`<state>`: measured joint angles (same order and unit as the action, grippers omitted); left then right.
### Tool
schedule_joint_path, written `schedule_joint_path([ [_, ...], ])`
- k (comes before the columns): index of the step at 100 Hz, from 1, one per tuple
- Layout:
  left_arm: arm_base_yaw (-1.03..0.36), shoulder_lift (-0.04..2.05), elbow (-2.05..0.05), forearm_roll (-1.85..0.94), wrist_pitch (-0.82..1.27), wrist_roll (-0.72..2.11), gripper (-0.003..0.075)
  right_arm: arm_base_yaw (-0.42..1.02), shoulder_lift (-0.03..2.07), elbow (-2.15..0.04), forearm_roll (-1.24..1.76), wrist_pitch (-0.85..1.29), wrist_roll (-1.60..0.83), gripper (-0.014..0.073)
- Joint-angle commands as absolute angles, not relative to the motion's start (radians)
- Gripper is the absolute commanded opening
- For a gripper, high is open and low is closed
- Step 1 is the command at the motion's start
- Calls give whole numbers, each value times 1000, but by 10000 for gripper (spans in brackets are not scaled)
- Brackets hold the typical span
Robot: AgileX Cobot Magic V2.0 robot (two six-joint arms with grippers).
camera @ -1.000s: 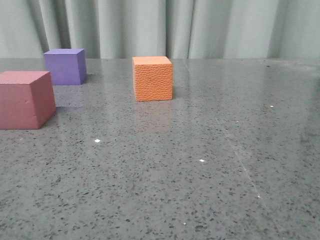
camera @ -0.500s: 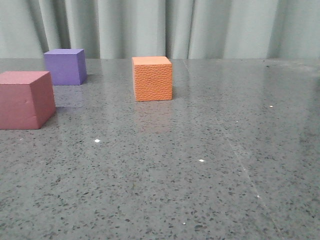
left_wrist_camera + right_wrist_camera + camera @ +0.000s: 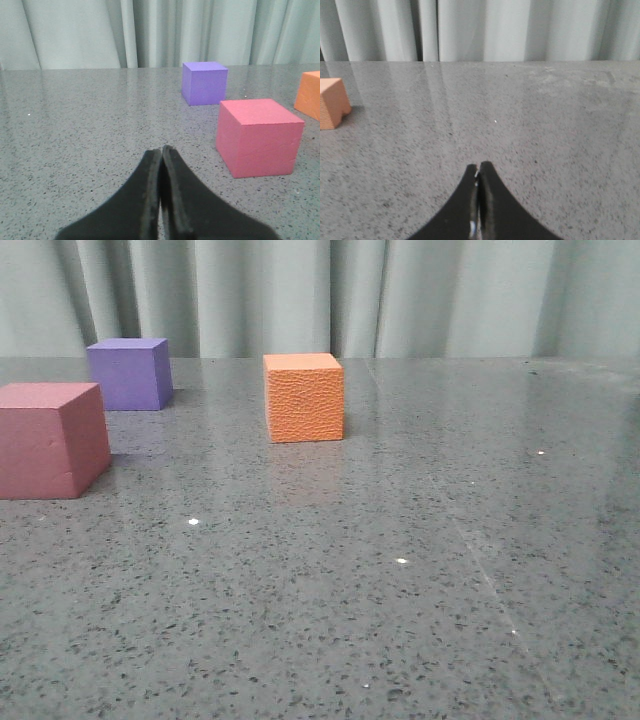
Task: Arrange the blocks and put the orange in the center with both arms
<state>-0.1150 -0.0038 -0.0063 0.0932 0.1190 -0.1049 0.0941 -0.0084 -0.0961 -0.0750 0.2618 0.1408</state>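
Both arms low & level over the desk (image 3: 420, 570), wrist cams looking along the surface toward the curtain (image 3: 330, 295). Left gripper (image 3: 161, 152): jaws clenched, tips pressed together w/ nothing between them, hovering over bare desk; nearest block is the pink-red cube (image 3: 257, 137), near but apart. Right gripper (image 3: 479, 170): jaws also clenched tip to tip, empty, over open desk, well apart from the orange cube (image 3: 332, 102), which only shows at the picture's edge. Neither gripper appears in the front view.

Count: 3 cubes total, 1 of each colour; 2 grippers.

Positions (front view): pink-red cube (image 3: 52, 438) at the desk's left edge, nearest the cam of the three, partly cut off by the frame. Purple cube (image 3: 128, 373) behind it, toward the far-left corner, close to the back edge by the curtain. A gap of bare desk lies between these two; they don't touch. Orange cube (image 3: 304, 397) w/ pebbled faces sits upright approx. mid-desk toward the back edge, to the right of both others & apart from them, so not in the gap between pink-red & purple. All 3 rest flat on the desk, none stacked.
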Motion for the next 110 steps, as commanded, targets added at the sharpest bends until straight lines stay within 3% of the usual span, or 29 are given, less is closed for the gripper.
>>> schedule_joint_path([
  [1, -121, -37, 49, 94, 34, -113, -19, 66, -30, -80, -73, 114, 133, -120],
  [22, -121, -37, 49, 94, 34, -113, -19, 35, -30, 16, -66, -51, 133, -120],
  [110, -121, -37, 49, 94, 34, -113, -19, 35, -30, 13, -66, -19, 133, -120],
])
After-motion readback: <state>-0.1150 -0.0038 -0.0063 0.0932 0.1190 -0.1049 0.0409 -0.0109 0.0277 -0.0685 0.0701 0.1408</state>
